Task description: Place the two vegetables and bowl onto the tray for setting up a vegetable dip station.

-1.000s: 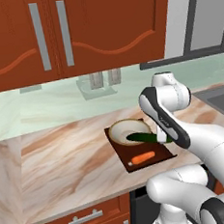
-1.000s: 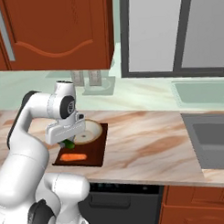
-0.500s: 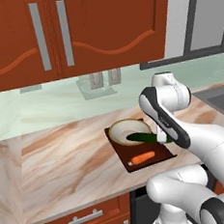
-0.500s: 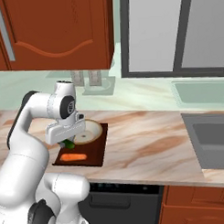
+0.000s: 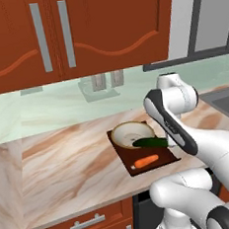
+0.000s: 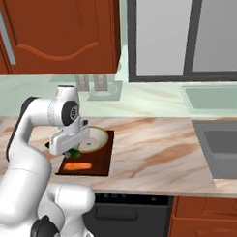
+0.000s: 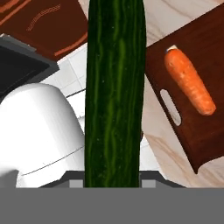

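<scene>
The dark green cucumber (image 5: 150, 143) hangs level well above the tray's height, off the near right side, with my gripper (image 5: 166, 142) shut on its right end. Seen from the right, the gripper (image 6: 70, 150) clasps the cucumber (image 6: 73, 153) in front of the tray's (image 6: 100, 162) left part. The tan bowl (image 5: 131, 132) sits on the tray's far half, and the orange carrot (image 5: 146, 161) lies on its near half. In the hand view the cucumber (image 7: 114, 87) runs up the middle, with the carrot (image 7: 190, 81) on the slotted tray (image 7: 206, 131) to the right. The finger tips show at the bottom, one on each side of the cucumber.
A steel sink (image 6: 223, 148) is set into the counter at the right. A small grey holder (image 5: 102, 86) stands against the back wall. Red-brown cabinets (image 5: 78, 30) hang overhead. Bare marble counter (image 5: 66, 156) stretches left of the tray, ending at the front edge.
</scene>
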Tool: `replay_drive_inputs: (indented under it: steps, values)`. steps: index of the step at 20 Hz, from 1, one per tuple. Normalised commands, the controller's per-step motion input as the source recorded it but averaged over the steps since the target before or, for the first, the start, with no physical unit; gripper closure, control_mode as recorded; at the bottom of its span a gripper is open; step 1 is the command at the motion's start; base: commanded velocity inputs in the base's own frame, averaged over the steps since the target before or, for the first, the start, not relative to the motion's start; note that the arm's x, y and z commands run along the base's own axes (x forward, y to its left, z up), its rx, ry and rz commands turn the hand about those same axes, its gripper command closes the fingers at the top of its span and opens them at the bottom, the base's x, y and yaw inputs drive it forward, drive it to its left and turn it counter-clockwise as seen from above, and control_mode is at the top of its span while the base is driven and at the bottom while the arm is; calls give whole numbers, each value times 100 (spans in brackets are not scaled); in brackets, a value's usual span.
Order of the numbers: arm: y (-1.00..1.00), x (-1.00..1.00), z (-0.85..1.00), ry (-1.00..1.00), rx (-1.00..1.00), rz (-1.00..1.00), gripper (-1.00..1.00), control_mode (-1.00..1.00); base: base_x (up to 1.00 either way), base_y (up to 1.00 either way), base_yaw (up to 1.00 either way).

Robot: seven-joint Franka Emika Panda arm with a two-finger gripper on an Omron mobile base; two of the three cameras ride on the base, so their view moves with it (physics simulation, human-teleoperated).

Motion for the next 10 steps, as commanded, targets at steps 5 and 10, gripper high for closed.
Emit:
replay_drive_inputs:
  steps: [5, 10]
  values:
    - [-19, -12, 1, 1, -2, 24, 100, -100, 0, 0, 0]
    - [-23, -1, 0, 0, 0, 16, 100, -100, 0, 0, 0]
